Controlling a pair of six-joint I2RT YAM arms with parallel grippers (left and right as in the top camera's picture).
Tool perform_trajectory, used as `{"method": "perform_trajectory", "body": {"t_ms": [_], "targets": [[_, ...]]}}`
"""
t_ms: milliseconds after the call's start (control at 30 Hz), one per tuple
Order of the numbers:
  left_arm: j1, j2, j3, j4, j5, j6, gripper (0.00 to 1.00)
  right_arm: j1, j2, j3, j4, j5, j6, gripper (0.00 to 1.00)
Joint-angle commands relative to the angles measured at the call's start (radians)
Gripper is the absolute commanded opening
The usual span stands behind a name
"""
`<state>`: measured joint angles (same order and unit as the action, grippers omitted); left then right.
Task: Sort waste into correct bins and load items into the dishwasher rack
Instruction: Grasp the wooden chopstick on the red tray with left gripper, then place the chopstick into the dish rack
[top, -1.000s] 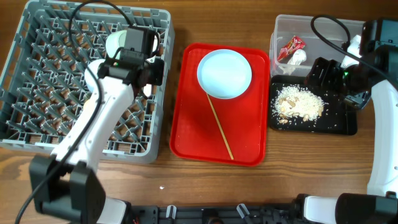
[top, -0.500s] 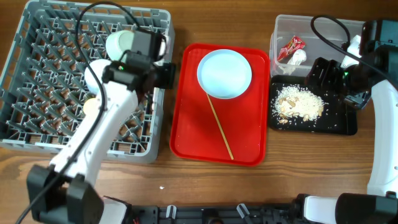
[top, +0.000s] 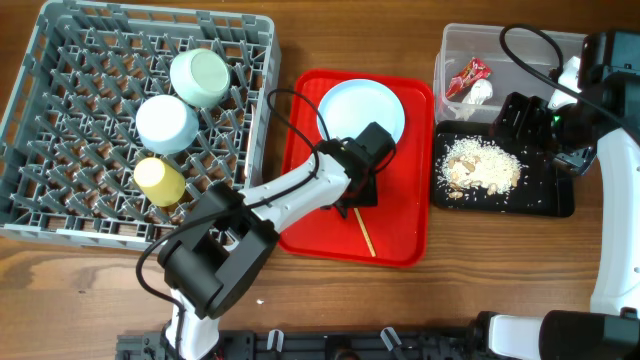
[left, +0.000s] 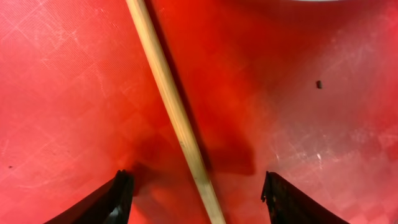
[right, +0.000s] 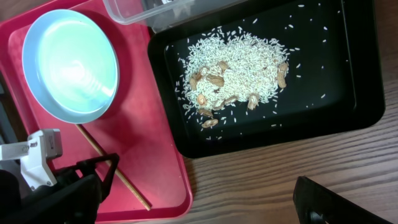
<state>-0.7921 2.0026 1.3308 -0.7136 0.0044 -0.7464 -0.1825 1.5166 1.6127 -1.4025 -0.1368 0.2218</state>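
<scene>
The wooden chopstick (top: 354, 208) lies slantwise on the red serving tray (top: 300, 200). My left gripper (top: 358, 190) hangs low over it, open. In the left wrist view the chopstick (left: 174, 112) runs between the two fingertips (left: 121, 194) without touching either. The pale blue plate (top: 361, 118) sits at the tray's far end. The grey rack (top: 60, 190) holds two pale bowls (top: 200, 77) (top: 167, 122) and a yellow cup (top: 160, 180). My right gripper (top: 515, 122) hovers open above the black tray (top: 550, 200) of food scraps (top: 480, 165). The clear tub (top: 455, 45) holds the red wrapper (top: 468, 74) and the tissue (top: 482, 92).
The right wrist view looks down on the plate (right: 69, 65), the scraps (right: 236, 68) in the black tray (right: 348, 93), and bare wooden table (right: 267, 180) in front of it. The left arm stretches from the front edge across the gap between rack and red tray.
My left arm has swung right from the rack to the red tray and its jaws have opened. It now straddles the chopstick. The right arm has not moved.
</scene>
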Motion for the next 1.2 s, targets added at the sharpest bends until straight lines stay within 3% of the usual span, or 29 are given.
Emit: {"method": "perform_trajectory", "body": {"t_ms": [0, 133, 233, 267, 367, 533, 733, 900, 1033, 1167], "targets": [[-0.044, 0.059, 0.01, -0.009, -0.061, -0.025, 0.66, 0.0, -0.002, 0.016, -0.001, 0.01, -0.013, 1.0], [-0.09, 0.061, 0.01, -0.028, -0.111, -0.026, 0.63, 0.0, -0.002, 0.016, 0.0, 0.01, -0.013, 1.0], [-0.098, 0.061, 0.01, -0.061, -0.111, -0.026, 0.54, 0.0, -0.002, 0.016, -0.001, 0.01, -0.013, 1.0], [-0.098, 0.061, 0.01, -0.065, -0.111, -0.026, 0.49, 0.0, -0.002, 0.016, -0.001, 0.01, -0.013, 1.0], [-0.098, 0.061, 0.01, -0.085, -0.111, -0.025, 0.21, 0.0, -0.002, 0.016, -0.001, 0.01, -0.013, 1.0], [-0.095, 0.061, 0.01, -0.095, -0.111, -0.025, 0.04, 0.0, -0.002, 0.016, -0.002, 0.01, -0.013, 0.99], [-0.067, 0.048, 0.011, -0.107, -0.111, -0.025, 0.04, 0.0, -0.002, 0.016, -0.002, 0.01, -0.013, 1.0], [0.051, -0.095, 0.014, -0.118, -0.112, -0.005, 0.04, 0.0, -0.002, 0.016, 0.0, 0.01, -0.013, 1.0], [0.202, -0.316, 0.016, -0.118, -0.111, 0.201, 0.04, 0.0, -0.002, 0.016, 0.0, 0.01, -0.013, 1.0], [0.374, -0.493, 0.016, -0.117, -0.111, 0.583, 0.04, 0.0, -0.002, 0.016, 0.004, 0.01, -0.013, 1.0]]}}
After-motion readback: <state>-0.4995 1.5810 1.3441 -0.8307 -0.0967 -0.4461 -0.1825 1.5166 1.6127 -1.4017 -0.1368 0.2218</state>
